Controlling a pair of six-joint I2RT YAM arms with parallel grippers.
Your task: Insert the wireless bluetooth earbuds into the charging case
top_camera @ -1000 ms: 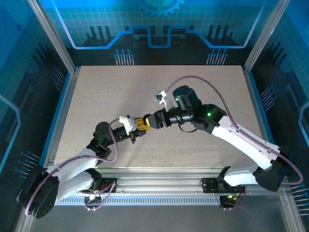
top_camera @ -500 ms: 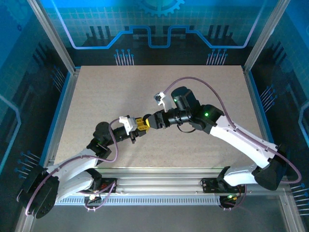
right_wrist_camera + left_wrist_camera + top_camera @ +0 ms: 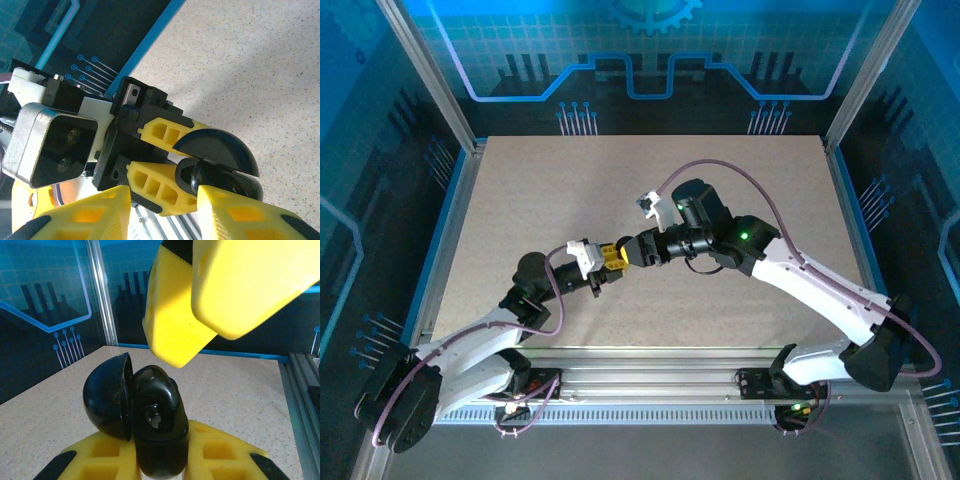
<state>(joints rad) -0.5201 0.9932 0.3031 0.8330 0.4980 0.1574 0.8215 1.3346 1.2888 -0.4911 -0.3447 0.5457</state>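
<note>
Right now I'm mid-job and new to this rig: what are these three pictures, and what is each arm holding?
Two robot arms are bolted at the near edge of a speckled table. The wide picture looks down from above and behind them, with the left arm on its left and the right arm on its right. The other two pictures come from a camera on each wrist, so the yellow fingers at the bottom belong to that arm. The left end effector is shut on a small round black case, whose lid stands open. The right end effector hovers at the case with its jaws apart, and I see nothing between them.
</note>
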